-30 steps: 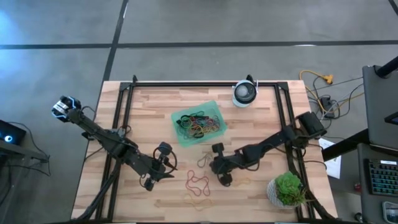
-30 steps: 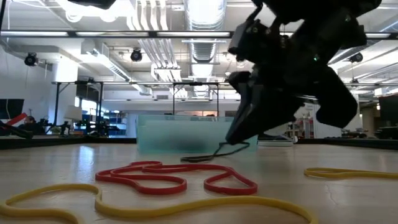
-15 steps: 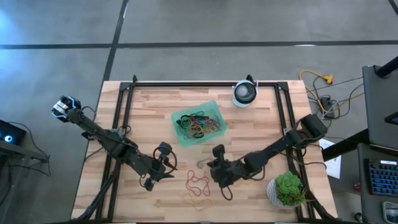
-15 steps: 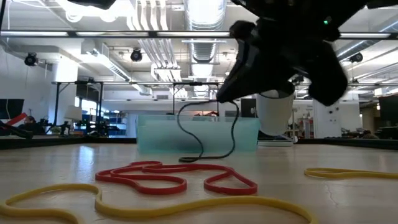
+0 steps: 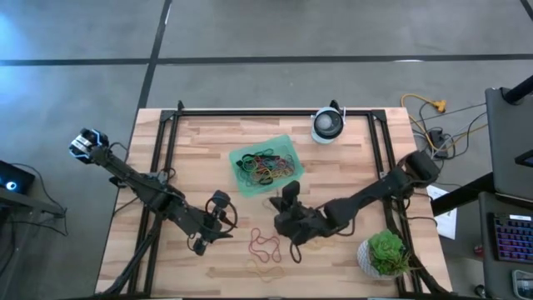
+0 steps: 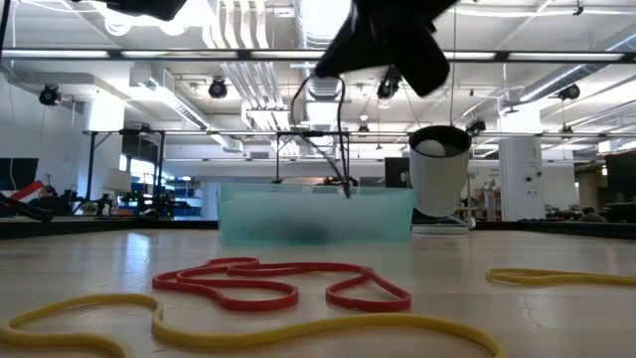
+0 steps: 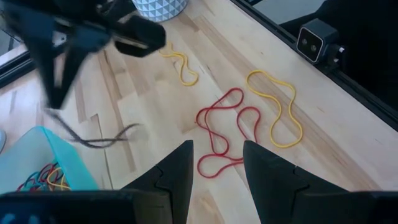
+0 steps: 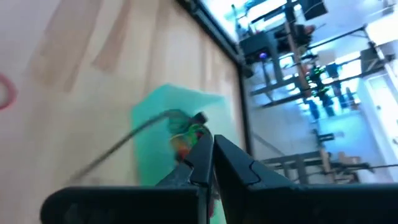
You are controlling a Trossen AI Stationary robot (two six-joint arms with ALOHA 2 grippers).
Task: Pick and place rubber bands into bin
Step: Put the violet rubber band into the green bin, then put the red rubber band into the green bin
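Fingers of our right gripper (image 8: 208, 144) are pinched on a dark rubber band (image 6: 323, 129) held just beside the bin (image 5: 265, 164), while our left gripper's (image 7: 217, 163) fingers stand apart over the table (image 5: 350, 162).

A pale wooden tabletop (image 5: 208, 150) of long planks stands on a grey concrete floor (image 5: 250, 33) crossed by dark seams. A black metal frame (image 5: 275, 111) runs along its edges. Off to one side sits a dark desk with a keyboard (image 5: 508, 242), and yellow cables (image 5: 429, 107) trail over the floor. Beyond the table the hall is open and bright, with white ceiling ducts (image 6: 243, 70), strip lights (image 6: 149, 55) and black stands (image 6: 94, 164).
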